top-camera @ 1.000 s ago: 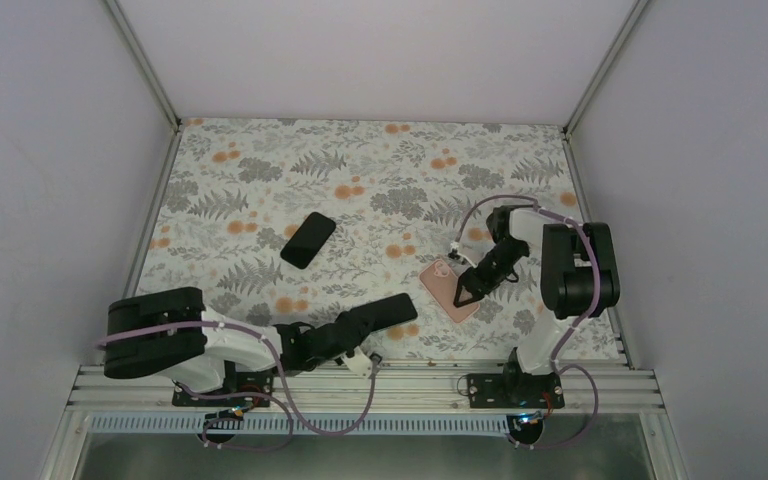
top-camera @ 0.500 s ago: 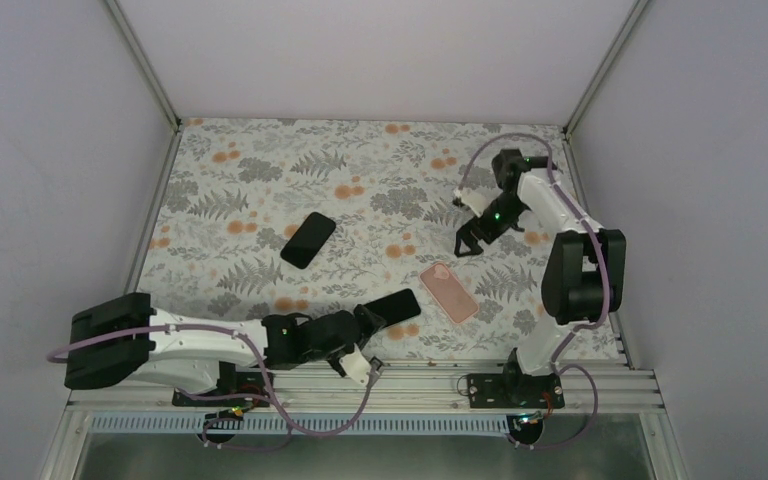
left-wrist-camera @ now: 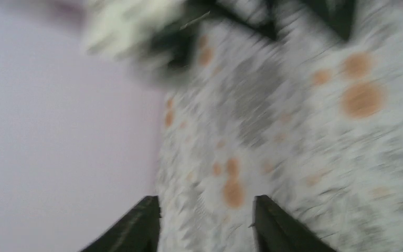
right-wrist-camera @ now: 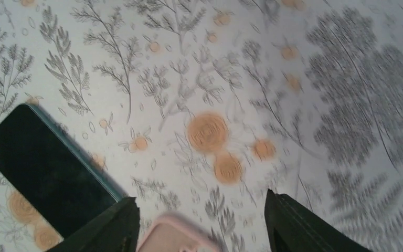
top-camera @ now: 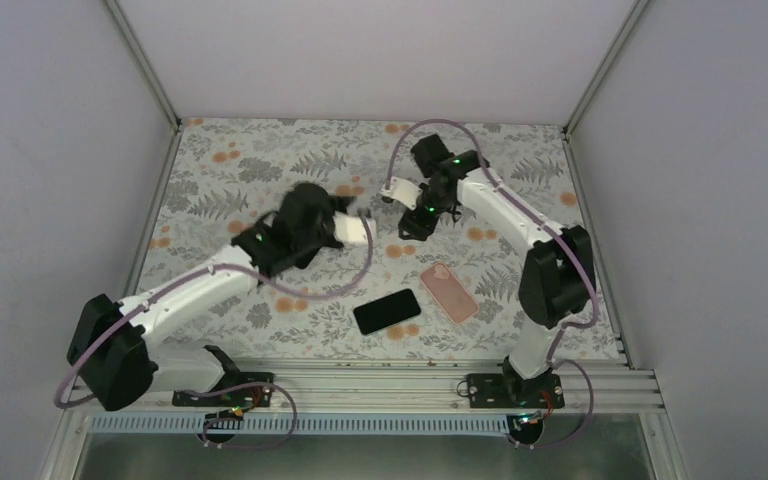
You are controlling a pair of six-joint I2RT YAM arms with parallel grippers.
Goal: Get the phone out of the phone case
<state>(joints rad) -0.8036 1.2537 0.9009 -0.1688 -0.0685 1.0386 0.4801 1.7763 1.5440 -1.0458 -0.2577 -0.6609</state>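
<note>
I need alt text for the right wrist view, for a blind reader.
A black phone lies lower left on a flowered tablecloth, near the corner of a pink case at the bottom edge. The open, empty jaws frame that corner.

No readable text, labels, brands or numbers in any view. Both phone screens are dark and the pink case has a heart design. The worktop (top-camera: pixel 260 165) cloth carries only a fern-and-flower print. The left wrist view is too motion-blurred to read anything.
</note>
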